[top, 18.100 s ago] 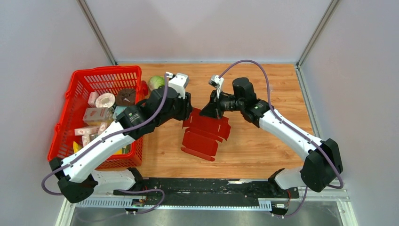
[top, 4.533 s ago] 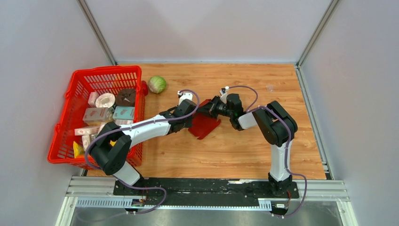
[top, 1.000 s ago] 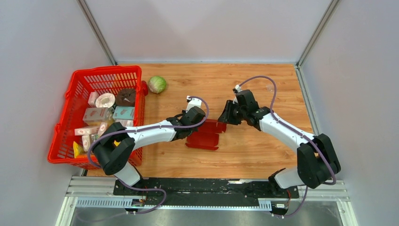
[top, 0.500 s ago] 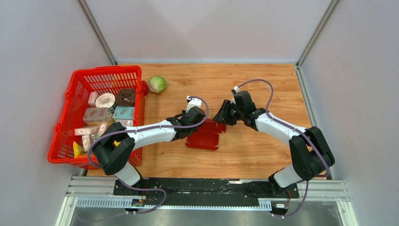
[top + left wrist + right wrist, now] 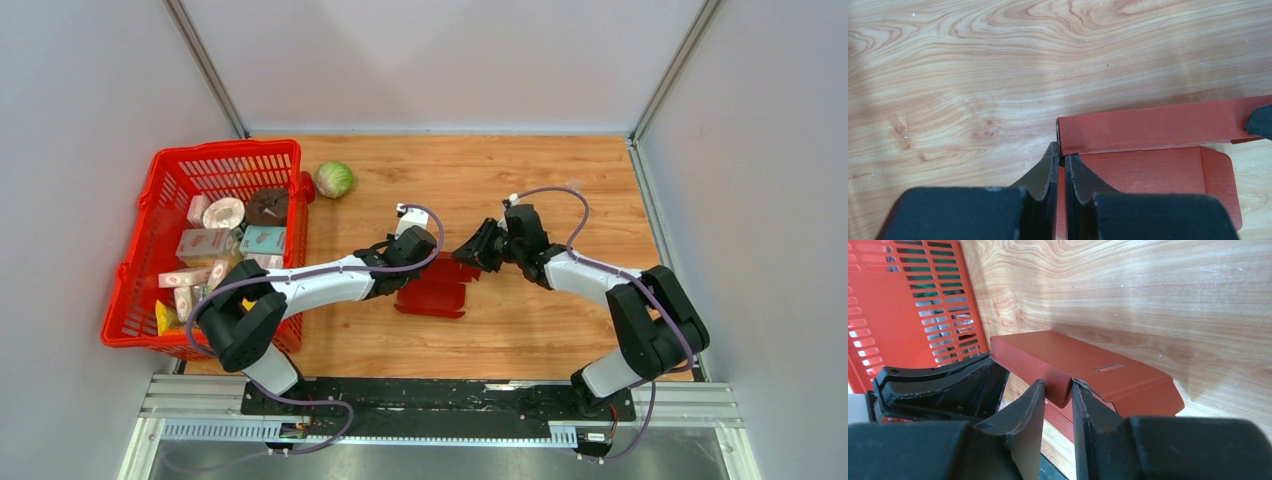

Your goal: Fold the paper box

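The dark red paper box (image 5: 432, 292) lies partly folded on the wooden table between my two arms, with one long panel raised. My left gripper (image 5: 400, 278) is at its left end. In the left wrist view its jaws (image 5: 1060, 152) are nearly closed, with the thin edge of the box (image 5: 1148, 127) between them. My right gripper (image 5: 470, 257) is at the box's right far corner. In the right wrist view it (image 5: 1058, 390) is closing on a small rounded flap of the box (image 5: 1083, 362).
A red plastic mesh basket (image 5: 160, 165) with several cartons stands at the left and shows in the right wrist view (image 5: 908, 295). A green cabbage (image 5: 334, 179) lies at the back beside it. My left gripper's black fingers (image 5: 938, 382) lie close to the right gripper.
My right arm has lowered and its gripper has shifted slightly onto the box's right corner. The left arm has lowered too.
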Robot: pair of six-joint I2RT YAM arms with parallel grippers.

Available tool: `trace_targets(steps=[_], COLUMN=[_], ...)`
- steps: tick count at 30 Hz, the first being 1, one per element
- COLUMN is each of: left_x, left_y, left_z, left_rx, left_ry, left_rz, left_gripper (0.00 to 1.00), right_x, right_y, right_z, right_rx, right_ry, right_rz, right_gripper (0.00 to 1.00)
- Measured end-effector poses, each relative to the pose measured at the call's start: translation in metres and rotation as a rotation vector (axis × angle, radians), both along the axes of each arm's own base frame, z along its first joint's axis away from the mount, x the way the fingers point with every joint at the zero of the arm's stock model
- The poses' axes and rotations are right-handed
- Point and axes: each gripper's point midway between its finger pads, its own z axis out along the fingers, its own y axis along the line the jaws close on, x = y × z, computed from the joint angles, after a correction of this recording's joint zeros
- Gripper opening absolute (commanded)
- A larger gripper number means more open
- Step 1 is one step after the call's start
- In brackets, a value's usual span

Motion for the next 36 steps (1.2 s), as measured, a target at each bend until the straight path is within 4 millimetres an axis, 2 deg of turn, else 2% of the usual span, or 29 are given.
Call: trace_targets(steps=[1, 3, 4, 5, 11, 12, 14, 15, 18, 21, 23, 24, 26, 27, 30, 33, 36], left_x=[0.000, 0.000, 0.000, 0.000, 0.000, 0.000, 0.000, 0.000, 0.000, 0.000, 0.000, 0.000, 0.000, 0.000, 0.000, 0.001, 0.002], left_y=[0.000, 0.000, 0.000, 0.000, 0.000, 0.000, 0.000, 0.000, 0.000, 0.000, 0.000, 0.000, 0.000, 0.000, 0.000, -0.001, -0.002], left_z=[0.000, 0.000, 0.000, 0.000, 0.000, 0.000, 0.000, 0.000, 0.000, 0.000, 0.000, 0.000, 0.000, 0.000, 0.000, 0.000, 0.001], left_rx=[0.000, 0.000, 0.001, 0.000, -0.004, -0.004, -0.004, -0.004, -0.004, -0.004, -0.004, -0.004, -0.003, -0.003, -0.003, -0.001, 0.000], left_ry=[0.000, 0.000, 0.000, 0.000, 0.000, 0.000, 0.001, 0.001, 0.000, 0.001, 0.001, 0.001, 0.001, 0.001, 0.001, -0.001, -0.003], left_rz=[0.000, 0.000, 0.001, 0.002, 0.005, 0.004, 0.003, 0.003, 0.004, 0.003, 0.003, 0.003, 0.003, 0.003, 0.003, 0.004, 0.005], left_gripper=[0.00, 0.00, 0.00, 0.00, 0.00, 0.00, 0.00, 0.00, 0.00, 0.00, 0.00, 0.00, 0.00, 0.00, 0.00, 0.00, 0.00], right_x=[0.001, 0.002, 0.002, 0.003, 0.008, 0.008, 0.008, 0.009, 0.007, 0.000, -0.004, -0.006, -0.012, -0.015, -0.032, -0.042, -0.042], right_y=[0.001, 0.002, 0.002, 0.002, 0.002, 0.002, 0.000, -0.001, -0.006, -0.016, -0.024, -0.027, -0.035, -0.038, -0.036, -0.032, -0.035], right_z=[0.001, 0.002, 0.002, 0.003, 0.005, 0.003, 0.000, 0.000, -0.004, -0.002, 0.000, 0.001, -0.002, -0.006, -0.020, -0.037, -0.059], right_rx=[0.014, 0.036, 0.045, 0.055, 0.102, 0.106, 0.110, 0.109, 0.060, -0.013, -0.067, -0.094, -0.162, -0.200, -0.305, -0.410, -0.507], right_ry=[0.005, 0.013, 0.019, 0.029, 0.043, 0.044, 0.045, 0.039, 0.011, -0.035, -0.068, -0.085, -0.113, -0.125, -0.142, -0.159, -0.149], right_rz=[-0.011, -0.029, -0.040, -0.053, -0.099, -0.103, -0.106, -0.107, -0.085, -0.052, -0.036, -0.029, -0.017, -0.015, 0.032, 0.074, 0.086], right_gripper=[0.19, 0.14, 0.03, 0.00, 0.00, 0.05, 0.26, 0.41, 0.54, 0.57, 0.52, 0.42, 0.30, 0.19, 0.00, 0.00, 0.00])
